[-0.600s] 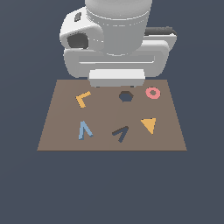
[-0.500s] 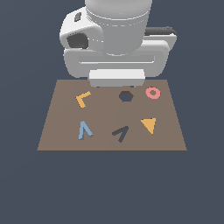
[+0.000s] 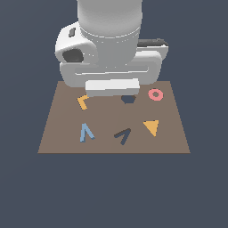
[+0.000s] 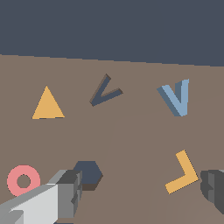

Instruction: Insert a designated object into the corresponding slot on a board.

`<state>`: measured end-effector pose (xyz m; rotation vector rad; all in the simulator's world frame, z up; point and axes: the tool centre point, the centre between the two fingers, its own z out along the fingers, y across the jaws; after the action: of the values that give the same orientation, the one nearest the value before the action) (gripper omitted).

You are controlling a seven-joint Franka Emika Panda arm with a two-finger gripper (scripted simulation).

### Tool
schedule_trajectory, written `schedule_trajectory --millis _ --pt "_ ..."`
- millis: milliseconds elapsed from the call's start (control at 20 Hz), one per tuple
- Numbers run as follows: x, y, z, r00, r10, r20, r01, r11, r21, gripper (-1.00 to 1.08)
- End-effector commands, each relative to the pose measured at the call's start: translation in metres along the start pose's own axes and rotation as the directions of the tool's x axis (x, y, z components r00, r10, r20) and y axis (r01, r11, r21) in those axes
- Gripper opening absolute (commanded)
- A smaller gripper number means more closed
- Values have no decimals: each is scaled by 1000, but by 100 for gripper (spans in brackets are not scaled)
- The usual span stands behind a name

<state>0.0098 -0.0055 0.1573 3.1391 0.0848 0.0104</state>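
Only the arm moved; blue V (image 4: 176,98) lies beyond the claw (image 4: 142,192).

Exterior view sitting high, looking down at slant onto whole brown board (image 3: 111,142), arm body (image 3: 109,49) filling upper middle and hiding board's far edge. Wrist view riding close above board (image 4: 131,140), looking across it toward opposite edge, gripper (image 4: 140,194) fingers poking into frame. Both views sharing blue V piece (image 3: 86,132) (image 4: 176,97), V slot (image 3: 122,135) (image 4: 105,91), orange triangle (image 3: 151,127) (image 4: 47,105), orange L (image 3: 82,102) (image 4: 182,173), pink ring (image 3: 155,94) (image 4: 23,180), hexagonal recess (image 3: 128,99) (image 4: 89,173).
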Motion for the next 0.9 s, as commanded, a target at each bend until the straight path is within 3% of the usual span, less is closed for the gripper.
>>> schedule_trajectory --millis 0,850 --pt "4 8 9 1000 -20 1 20 1000 0 100" --pt "54 79 92 975 -221 5 221 975 3 100"
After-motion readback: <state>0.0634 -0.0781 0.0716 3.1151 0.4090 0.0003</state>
